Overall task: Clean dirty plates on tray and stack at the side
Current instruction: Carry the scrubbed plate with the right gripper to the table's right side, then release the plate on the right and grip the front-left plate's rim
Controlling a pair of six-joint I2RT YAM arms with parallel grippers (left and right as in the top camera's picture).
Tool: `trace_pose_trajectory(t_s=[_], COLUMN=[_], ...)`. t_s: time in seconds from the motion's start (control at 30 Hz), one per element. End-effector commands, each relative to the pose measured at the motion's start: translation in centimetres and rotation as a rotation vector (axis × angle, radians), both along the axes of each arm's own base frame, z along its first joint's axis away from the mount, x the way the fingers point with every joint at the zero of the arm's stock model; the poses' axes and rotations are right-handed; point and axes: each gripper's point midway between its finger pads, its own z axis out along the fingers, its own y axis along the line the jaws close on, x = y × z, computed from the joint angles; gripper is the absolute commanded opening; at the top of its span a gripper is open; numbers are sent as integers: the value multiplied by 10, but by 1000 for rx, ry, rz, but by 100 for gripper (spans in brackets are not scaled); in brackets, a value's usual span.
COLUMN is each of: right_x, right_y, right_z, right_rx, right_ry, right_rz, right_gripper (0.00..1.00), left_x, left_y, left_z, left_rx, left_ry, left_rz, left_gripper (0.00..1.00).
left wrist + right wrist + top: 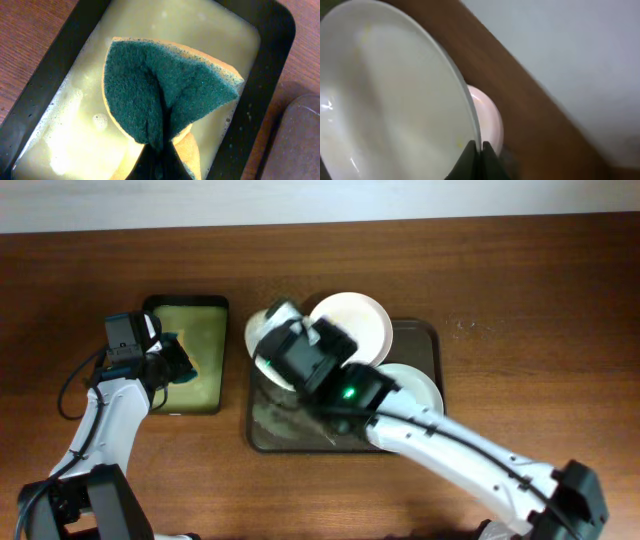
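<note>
The right gripper (478,152) pinches the rim of 1 tilted plate (395,95) at the 10 o'clock corner of the tray (290,430). A 2nd plate (360,315) sits at its 12 o'clock, a 3rd plate (420,385) at 3 o'clock. At 9 o'clock, the left gripper (159,162) clamps a folded green-and-yellow sponge (165,85) over the soapy black tray (277,55).

The white-shelled left arm (105,415) reaches up from the lower left of the overhead view. Its black left hand (168,362) points right, dark fingers pinched onto a folded green-and-yellow sponge (150,85). The white right arm (460,455) stretches diagonally from the lower right, and its black right hand (285,340) is clamped on the rim of a tilted round white plate (395,100)
</note>
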Motion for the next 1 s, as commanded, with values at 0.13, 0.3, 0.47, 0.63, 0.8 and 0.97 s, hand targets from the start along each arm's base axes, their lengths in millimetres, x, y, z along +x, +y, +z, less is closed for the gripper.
trace_pose_trajectory(t_s=[0.13, 0.3, 0.47, 0.63, 0.8, 0.97], right_x=[59, 42, 37, 55, 77, 80], right_y=[-238, -419, -465, -437, -337, -219], right_z=[10, -86, -166, -164, -92, -109], right_rx=[765, 835, 861, 923, 942, 728], right_ry=[268, 348, 455, 490, 463, 546], right_rz=[-478, -965, -1105, -949, -667, -488], right_gripper=[4, 4, 4, 59, 75, 83], left_x=[1, 1, 1, 2, 2, 3], left_y=[0, 0, 0, 0, 0, 0], left_z=[2, 2, 2, 3, 3, 3], left_rx=[2, 2, 2, 3, 3, 3], left_ry=[-5, -7, -6, -11, -11, -14], left_rz=[-17, -17, -17, -18, -18, -18], left_gripper=[0, 0, 0, 0, 0, 0])
